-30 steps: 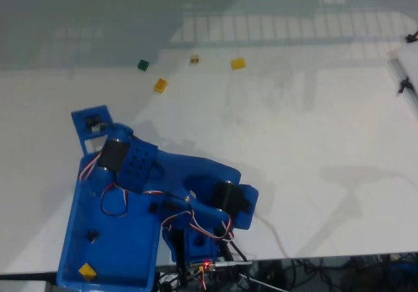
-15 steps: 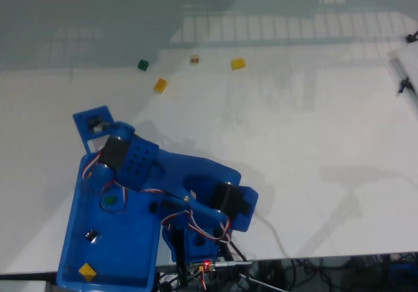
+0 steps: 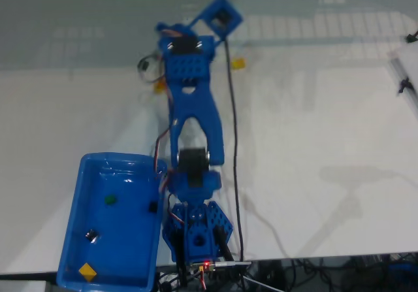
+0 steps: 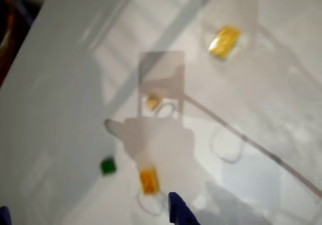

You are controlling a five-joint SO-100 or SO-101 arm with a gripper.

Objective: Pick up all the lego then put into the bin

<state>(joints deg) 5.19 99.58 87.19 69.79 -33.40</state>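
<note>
Fingers (image 4: 173, 212) poke in at the wrist view's bottom edge, spread apart, holding nothing. Bin (image 3: 75, 240) has four legos; four remain on table (image 3: 313, 142).

No readable text, label, brand, number or sign appears anywhere in either view; the table (image 3: 313, 142), bin (image 3: 72, 240) and arm (image 3: 192, 109) carry no legible markings.

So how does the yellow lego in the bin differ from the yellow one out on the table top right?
The yellow lego in the bin lies at the near corner of the blue bin, already sorted; the yellow lego on the table sits loose on the white surface beyond the arm, still to collect. The binned one looks slightly more orange. Both are tiny yellow bricks.
</note>
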